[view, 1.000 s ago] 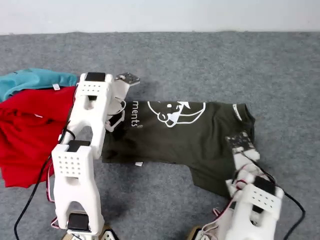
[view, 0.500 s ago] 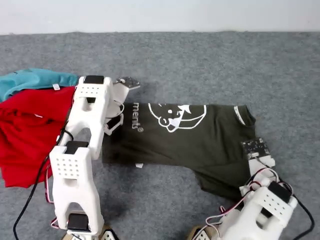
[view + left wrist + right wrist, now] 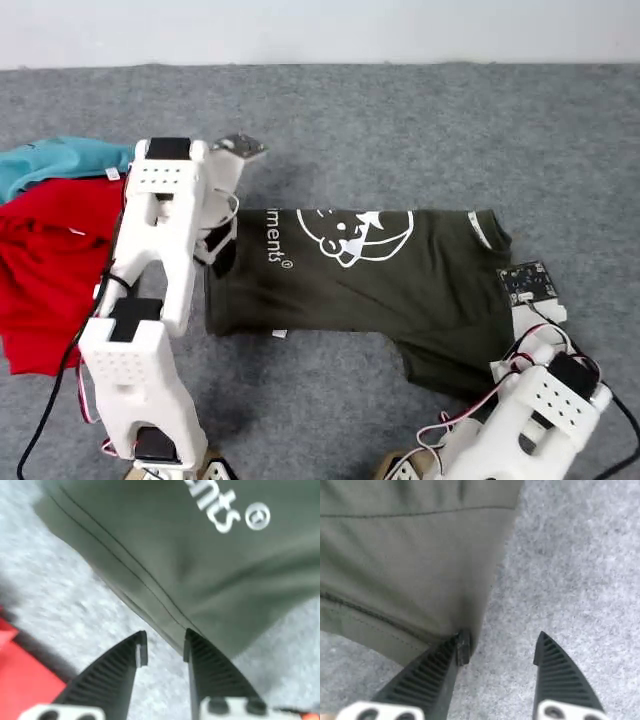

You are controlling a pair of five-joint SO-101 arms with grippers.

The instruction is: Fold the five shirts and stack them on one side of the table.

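Far left: crumpled teal shirt [image 3: 55, 158], red shirt [image 3: 45, 270] heaped against it on the near side. Next: left gripper [image 3: 165, 647] at left hem of green shirt [image 3: 380, 280], jaws parted narrowly, gripping nothing. Centre: green shirt spread on grey table [image 3: 400, 120], print up. Right: right gripper [image 3: 502, 647] at shirt's edge, jaws wide apart, empty.
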